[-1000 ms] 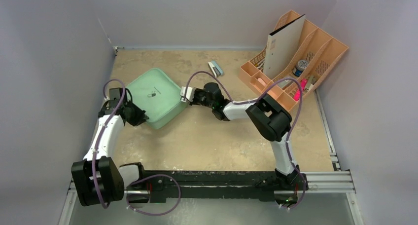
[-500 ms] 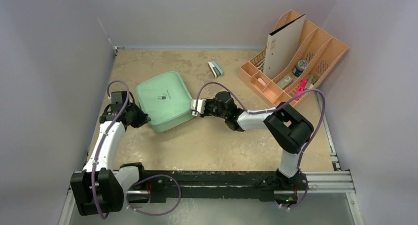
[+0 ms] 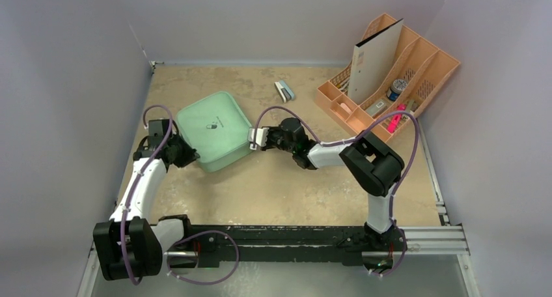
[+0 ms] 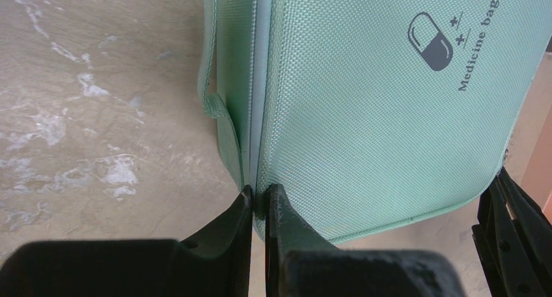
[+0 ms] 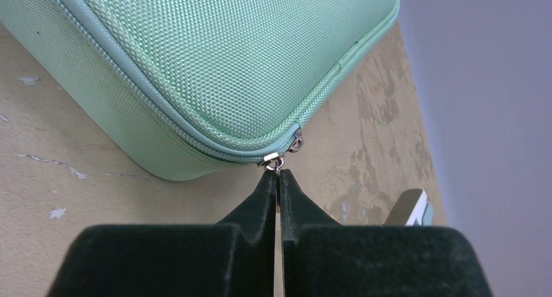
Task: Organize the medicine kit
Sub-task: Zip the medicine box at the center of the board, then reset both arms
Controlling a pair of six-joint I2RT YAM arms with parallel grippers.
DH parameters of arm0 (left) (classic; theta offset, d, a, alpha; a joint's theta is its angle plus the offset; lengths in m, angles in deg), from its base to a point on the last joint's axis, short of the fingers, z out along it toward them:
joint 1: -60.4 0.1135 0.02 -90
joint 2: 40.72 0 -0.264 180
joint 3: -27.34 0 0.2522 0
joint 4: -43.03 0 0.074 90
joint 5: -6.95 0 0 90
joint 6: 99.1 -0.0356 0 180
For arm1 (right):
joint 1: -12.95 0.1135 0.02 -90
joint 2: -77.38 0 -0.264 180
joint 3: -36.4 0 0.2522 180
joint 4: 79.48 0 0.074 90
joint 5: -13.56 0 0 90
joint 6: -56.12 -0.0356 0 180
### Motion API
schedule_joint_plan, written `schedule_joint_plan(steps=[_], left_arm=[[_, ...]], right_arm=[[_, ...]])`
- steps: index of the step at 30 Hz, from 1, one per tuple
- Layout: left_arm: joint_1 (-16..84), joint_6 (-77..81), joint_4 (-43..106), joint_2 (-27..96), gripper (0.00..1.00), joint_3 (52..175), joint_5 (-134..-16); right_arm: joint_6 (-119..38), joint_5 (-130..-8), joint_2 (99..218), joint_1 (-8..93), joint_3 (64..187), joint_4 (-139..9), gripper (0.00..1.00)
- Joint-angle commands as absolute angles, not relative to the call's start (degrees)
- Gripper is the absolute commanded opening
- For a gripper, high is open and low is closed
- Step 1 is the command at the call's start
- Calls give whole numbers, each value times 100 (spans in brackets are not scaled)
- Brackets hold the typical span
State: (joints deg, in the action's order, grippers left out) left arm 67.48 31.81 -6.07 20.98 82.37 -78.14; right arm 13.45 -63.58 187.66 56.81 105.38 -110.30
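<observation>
Right wrist view: the right end effector (image 5: 278,180) is pinched fully together on the zipper pull (image 5: 278,161) at a corner of the medicine kit (image 5: 215,56), apparently ready to run the zip along. The left end effector (image 4: 259,202), its fingers nearly together, nips the kit's seam at the opposite edge, likely as an anchor so the case does not slide. The kit lies lid-up on the tabletop (image 3: 280,186), left of centre in the overhead frame.

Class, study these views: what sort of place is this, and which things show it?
Probably a robotics test cell: a left arm and right arm bolted to a rail, plain walls boxing in a worn table, and a medicine kit and desk organizer as props.
</observation>
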Motion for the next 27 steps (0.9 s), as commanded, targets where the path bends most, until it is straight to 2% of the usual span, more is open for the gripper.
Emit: schedule_joint_plan(steps=[1, 10, 14, 19, 23, 26, 27], left_arm=[[6457, 3066, -598, 2258, 0, 8169, -8046], [6080, 3893, -637, 1888, 0, 8184, -7475], [6077, 4002, -771, 1871, 2, 8337, -7352], [6082, 3782, -984, 1790, 28, 8676, -7482], [6082, 3584, -1076, 1724, 45, 8992, -7439], [6081, 3358, -929, 1702, 53, 9192, -7282], [6079, 3250, -848, 1714, 54, 9269, -7194]], right_arm=[[1099, -7255, 18403, 5229, 10290, -11801, 0], [649, -7310, 17776, 4852, 9679, -11740, 0], [501, -7371, 17472, 4804, 9637, -11383, 15], [-90, -7260, 16978, 4805, 9710, -10527, 35], [-891, -7101, 16492, 4802, 9736, -10041, 49], [-1737, -6865, 16121, 4807, 9935, -9300, 67], [-1985, -6769, 15992, 4818, 10058, -8891, 77]])
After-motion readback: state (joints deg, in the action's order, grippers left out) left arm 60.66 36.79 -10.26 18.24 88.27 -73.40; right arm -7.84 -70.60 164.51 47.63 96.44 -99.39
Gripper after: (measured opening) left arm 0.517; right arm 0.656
